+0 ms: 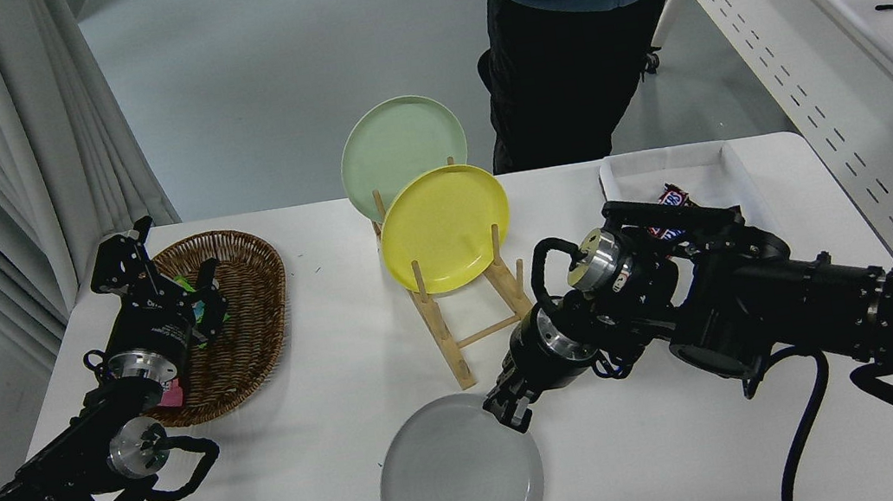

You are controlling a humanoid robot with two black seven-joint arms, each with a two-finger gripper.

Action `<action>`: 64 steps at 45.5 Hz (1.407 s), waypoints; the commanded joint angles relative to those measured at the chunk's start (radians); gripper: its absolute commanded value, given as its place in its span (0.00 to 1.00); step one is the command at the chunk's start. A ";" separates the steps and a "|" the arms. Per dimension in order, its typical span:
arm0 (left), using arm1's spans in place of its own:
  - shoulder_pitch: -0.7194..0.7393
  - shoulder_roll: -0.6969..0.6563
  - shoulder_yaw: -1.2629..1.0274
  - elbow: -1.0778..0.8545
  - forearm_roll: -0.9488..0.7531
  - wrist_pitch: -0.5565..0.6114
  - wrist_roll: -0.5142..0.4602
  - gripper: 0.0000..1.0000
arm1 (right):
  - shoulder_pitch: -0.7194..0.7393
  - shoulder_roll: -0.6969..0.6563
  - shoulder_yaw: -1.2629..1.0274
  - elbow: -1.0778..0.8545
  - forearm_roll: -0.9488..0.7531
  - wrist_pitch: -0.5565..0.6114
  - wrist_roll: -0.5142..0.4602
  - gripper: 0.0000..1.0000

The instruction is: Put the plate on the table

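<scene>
The light-grey plate (460, 483) lies low over the near middle of the white table (340, 361), flat or nearly flat; I cannot tell whether it rests fully on the surface. My right gripper (508, 412) reaches in from the right and is shut on the plate's far right rim. My left arm is parked at the lower left, and its gripper (168, 268) hangs open and empty over the wicker basket.
A wooden rack (465, 318) behind the grey plate holds a yellow plate (443, 229) and a pale green plate (401, 147) upright. A wicker basket (246, 314) stands at the left, a white tray (666, 167) with snack bars at the right. A person (573, 32) stands at the far edge.
</scene>
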 commanded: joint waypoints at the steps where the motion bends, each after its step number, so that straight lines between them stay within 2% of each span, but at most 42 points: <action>1: -0.001 0.000 0.000 0.000 0.000 -0.001 0.000 1.00 | -0.007 0.001 -0.004 -0.013 0.034 0.000 0.000 0.00; 32: 0.000 0.000 0.000 0.000 0.000 -0.001 0.000 1.00 | -0.028 0.001 0.038 -0.176 0.133 0.000 0.000 0.00; 64: 0.000 0.000 0.000 0.000 0.000 -0.001 0.000 1.00 | -0.065 0.044 0.107 -0.249 0.142 0.000 0.003 0.00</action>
